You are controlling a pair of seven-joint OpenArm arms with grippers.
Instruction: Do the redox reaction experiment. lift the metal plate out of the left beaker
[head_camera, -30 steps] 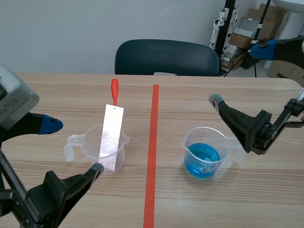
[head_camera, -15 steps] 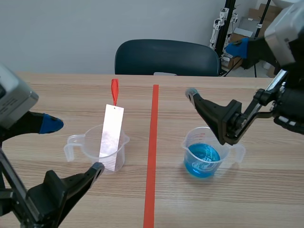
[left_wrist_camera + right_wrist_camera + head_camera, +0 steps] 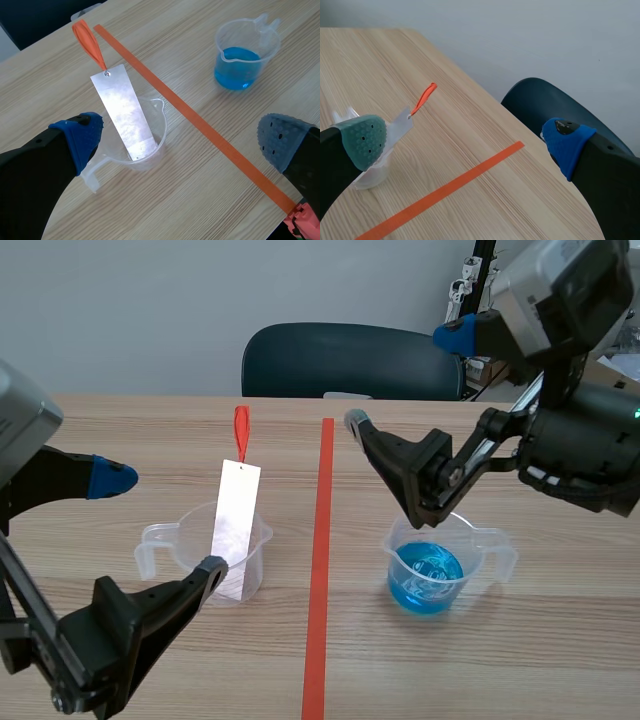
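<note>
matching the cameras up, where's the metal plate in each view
Scene view: the metal plate leans in the clear beaker, left of the orange tape line.
Left wrist view: the plate stands in that beaker, ahead of the open left gripper.
Right wrist view: the plate is partly hidden behind the right gripper's green pad.
Shared landmark: the orange loop at the plate's top.

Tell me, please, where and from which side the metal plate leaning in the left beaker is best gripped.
Probably its bare upper half: the metal plate leans in the left beaker, rising well above the rim, with an orange loop at the top. Come from above, one finger on each flat face, so it can slide out along its lean.
</note>
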